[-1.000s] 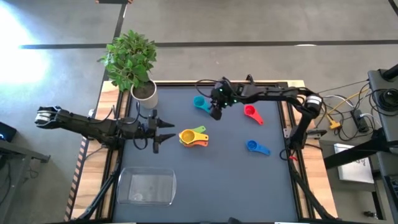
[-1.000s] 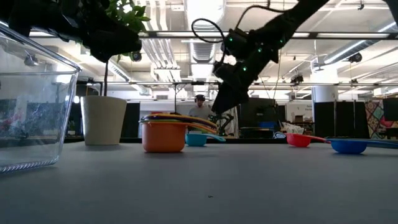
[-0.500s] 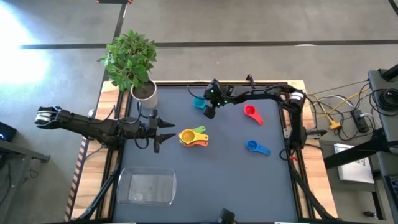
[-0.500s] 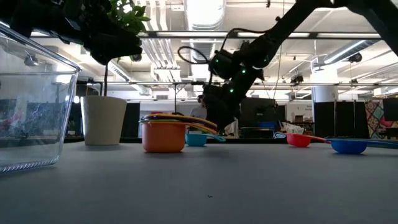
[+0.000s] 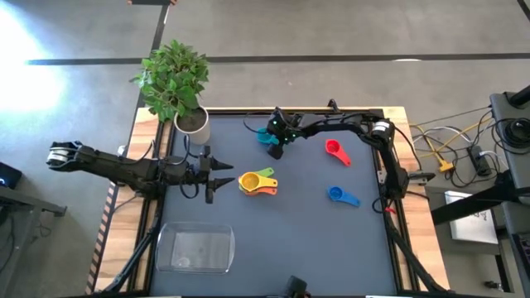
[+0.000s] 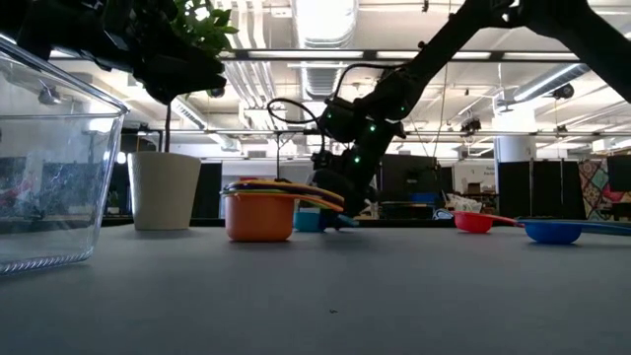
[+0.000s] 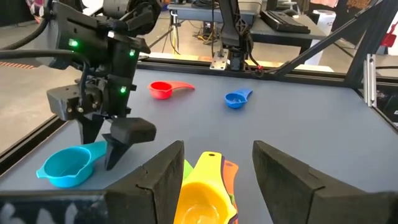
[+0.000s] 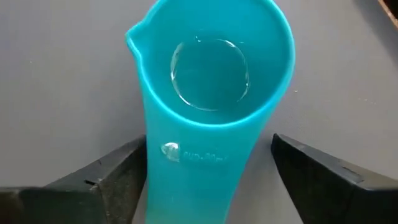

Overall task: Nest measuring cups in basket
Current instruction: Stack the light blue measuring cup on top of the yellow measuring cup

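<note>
Blue cup's handle (image 8: 193, 180) cut off

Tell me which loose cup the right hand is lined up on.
The light blue cup: the right hand stands open with a finger on each side of its handle. The red cup and dark blue cup lie apart, untouched.

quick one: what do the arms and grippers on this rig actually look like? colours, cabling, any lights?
Both arms are black, jointed and slim. The right gripper has two dark wedge-shaped fingers under a boxy black wrist with green indicator lights, and a black cable loops off that arm. The left gripper has the same broad, matte black fingers. The left arm's base end is silvery-white.
</note>
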`<action>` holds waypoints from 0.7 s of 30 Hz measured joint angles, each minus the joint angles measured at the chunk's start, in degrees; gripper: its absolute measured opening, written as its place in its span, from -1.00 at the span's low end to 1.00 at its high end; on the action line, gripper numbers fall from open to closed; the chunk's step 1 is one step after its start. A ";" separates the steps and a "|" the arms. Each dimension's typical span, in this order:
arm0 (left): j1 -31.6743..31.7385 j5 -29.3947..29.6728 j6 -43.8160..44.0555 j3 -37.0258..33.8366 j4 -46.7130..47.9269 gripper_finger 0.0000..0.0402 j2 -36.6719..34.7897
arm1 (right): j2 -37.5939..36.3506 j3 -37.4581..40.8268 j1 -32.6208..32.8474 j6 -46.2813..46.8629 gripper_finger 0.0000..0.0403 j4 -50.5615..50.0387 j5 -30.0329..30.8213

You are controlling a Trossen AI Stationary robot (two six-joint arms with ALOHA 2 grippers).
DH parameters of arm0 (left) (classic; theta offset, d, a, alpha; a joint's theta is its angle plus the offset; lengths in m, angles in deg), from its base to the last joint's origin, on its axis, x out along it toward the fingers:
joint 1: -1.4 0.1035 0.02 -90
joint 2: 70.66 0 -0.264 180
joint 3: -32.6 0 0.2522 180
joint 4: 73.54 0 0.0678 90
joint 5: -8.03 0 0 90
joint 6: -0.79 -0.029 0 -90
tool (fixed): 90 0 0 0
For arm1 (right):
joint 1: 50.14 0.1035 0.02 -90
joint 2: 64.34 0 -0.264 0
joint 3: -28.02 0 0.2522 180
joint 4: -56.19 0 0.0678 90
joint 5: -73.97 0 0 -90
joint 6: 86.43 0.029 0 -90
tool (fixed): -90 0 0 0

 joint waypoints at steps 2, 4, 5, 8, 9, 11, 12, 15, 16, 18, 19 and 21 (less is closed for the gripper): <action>0.01 0.00 -0.01 0.00 -0.01 -0.14 0.00 | -0.48 0.02 0.04 -0.37 0.49 -0.33 0.00; 0.05 0.00 -0.02 0.00 0.00 -0.14 0.00 | -1.16 0.02 0.11 -1.26 0.33 -0.34 -0.01; 0.09 0.00 -0.02 0.00 0.00 -0.14 0.00 | -1.54 0.02 0.13 -1.65 0.24 -0.68 -0.01; 0.09 0.00 -0.02 0.00 0.01 -0.14 0.00 | -2.32 0.02 0.13 -3.17 -0.07 -1.68 -0.05; 0.09 0.00 -0.02 0.00 0.00 -0.14 0.00 | -2.56 0.02 0.13 -3.39 -0.17 -2.27 -0.09; 0.09 0.00 -0.02 0.00 0.01 -0.14 0.00 | -2.88 0.02 0.13 -3.69 -0.24 -2.87 -0.30; 0.09 0.00 -0.02 0.00 0.00 -0.14 0.00 | -2.98 0.02 0.13 -3.65 -0.24 -3.22 -0.52; 0.09 0.00 -0.02 0.00 0.02 -0.14 0.00 | -3.03 0.02 0.19 -3.68 -0.24 -4.38 -0.54; 0.09 0.00 -0.02 0.00 0.00 -0.14 0.00 | -3.03 0.02 0.25 -3.66 -0.24 -4.84 -0.53; 0.09 0.00 -0.02 0.00 0.00 -0.14 0.00 | -3.19 0.02 0.53 -3.64 -0.24 -5.48 -0.53; 0.09 0.00 -0.02 0.00 0.00 -0.14 0.00 | -3.53 0.02 0.81 -3.66 -0.24 -6.22 -0.52; 0.09 0.00 -0.04 0.00 0.00 -0.14 -0.02 | -4.60 0.04 1.51 -3.71 -0.25 -7.19 -0.51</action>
